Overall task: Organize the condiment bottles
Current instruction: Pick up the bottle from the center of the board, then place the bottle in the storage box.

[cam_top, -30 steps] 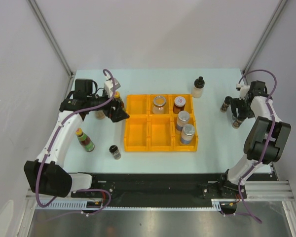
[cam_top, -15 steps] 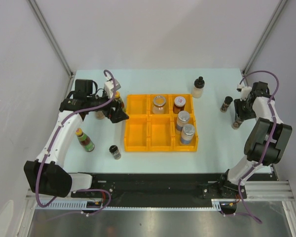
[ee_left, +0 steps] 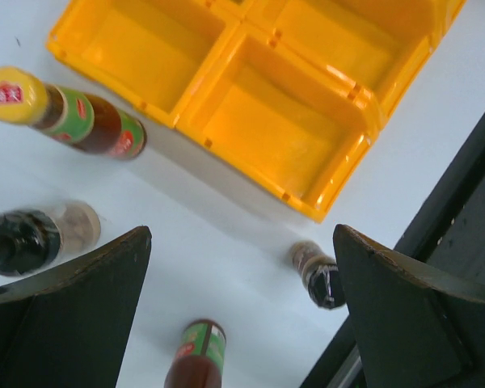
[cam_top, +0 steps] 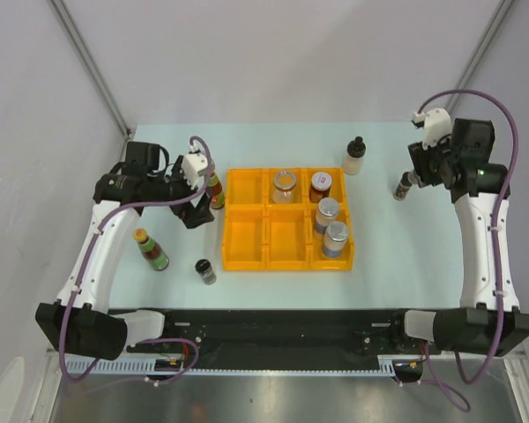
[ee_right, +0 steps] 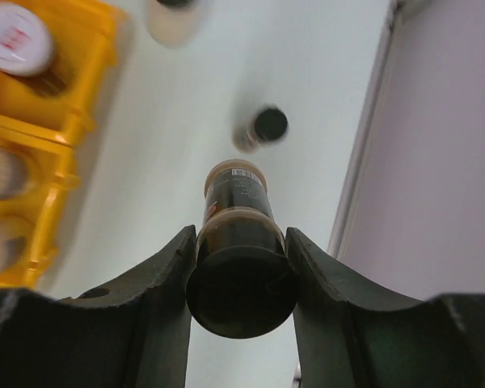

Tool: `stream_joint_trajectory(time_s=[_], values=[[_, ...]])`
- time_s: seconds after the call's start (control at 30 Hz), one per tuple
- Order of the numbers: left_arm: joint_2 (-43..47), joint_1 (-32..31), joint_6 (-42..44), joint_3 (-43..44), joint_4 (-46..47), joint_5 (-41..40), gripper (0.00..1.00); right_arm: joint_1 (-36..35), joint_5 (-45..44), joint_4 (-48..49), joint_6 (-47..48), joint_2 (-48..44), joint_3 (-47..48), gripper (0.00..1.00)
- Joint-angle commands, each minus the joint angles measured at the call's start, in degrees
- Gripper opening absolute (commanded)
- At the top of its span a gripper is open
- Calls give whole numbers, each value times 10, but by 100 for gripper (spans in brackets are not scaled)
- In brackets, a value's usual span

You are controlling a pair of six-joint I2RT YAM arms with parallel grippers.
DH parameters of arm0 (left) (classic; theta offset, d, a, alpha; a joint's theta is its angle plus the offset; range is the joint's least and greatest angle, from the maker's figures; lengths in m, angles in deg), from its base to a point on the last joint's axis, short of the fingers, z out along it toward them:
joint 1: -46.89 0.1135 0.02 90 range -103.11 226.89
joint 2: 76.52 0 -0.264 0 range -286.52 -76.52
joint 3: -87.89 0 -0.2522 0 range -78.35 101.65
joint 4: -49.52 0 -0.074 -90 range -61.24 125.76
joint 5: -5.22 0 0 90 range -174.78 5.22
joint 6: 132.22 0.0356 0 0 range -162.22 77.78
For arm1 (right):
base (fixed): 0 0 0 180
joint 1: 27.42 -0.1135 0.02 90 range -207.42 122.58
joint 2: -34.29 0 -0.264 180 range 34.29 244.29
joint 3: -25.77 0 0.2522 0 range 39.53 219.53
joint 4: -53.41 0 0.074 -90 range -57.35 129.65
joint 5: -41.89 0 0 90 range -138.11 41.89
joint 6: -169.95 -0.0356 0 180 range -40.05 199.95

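My right gripper [ee_right: 241, 234] is shut on a black-capped spice jar [ee_right: 236, 212] and holds it in the air above the table's right side. In the top view that gripper [cam_top: 420, 167] hides the jar. A second black-capped jar [cam_top: 404, 186] stands on the table below it [ee_right: 263, 128]. My left gripper [cam_top: 194, 210] is open and empty [ee_left: 242, 234], above a yellow-capped sauce bottle [ee_left: 65, 113], a black-capped jar [ee_left: 32, 234], a second sauce bottle [ee_left: 198, 356] and a small spice jar [ee_left: 319, 275].
The yellow-orange tray [cam_top: 247, 233] holds a silver-lidded jar [cam_top: 285, 183], a dark jar [cam_top: 321, 185] and two blue-labelled shakers [cam_top: 326, 211] in its back and right compartments. A white black-capped bottle [cam_top: 356, 157] stands behind it.
My right gripper has lifted the spice jar off the table's right edge, up and towards the back. My left gripper has drawn a little left of the tray.
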Motion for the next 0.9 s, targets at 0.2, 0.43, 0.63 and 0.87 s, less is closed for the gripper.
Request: stream_joint_trajectory(time_s=[0.2,0.43,0.63,0.87], values=[[35,3,105,-85,-116,-85,99,-305,-26,56,-43,44,129,0],[43,1,155,-120,-175,-49,100,-392,-35,116,-52,194,204,0],[46,-15,158,-160,-175,-45,100,-409,3,139,-75,306,266,0],[64,-86,85,-210,-93,-120,100,-426,38,157,-99,395,317,0]])
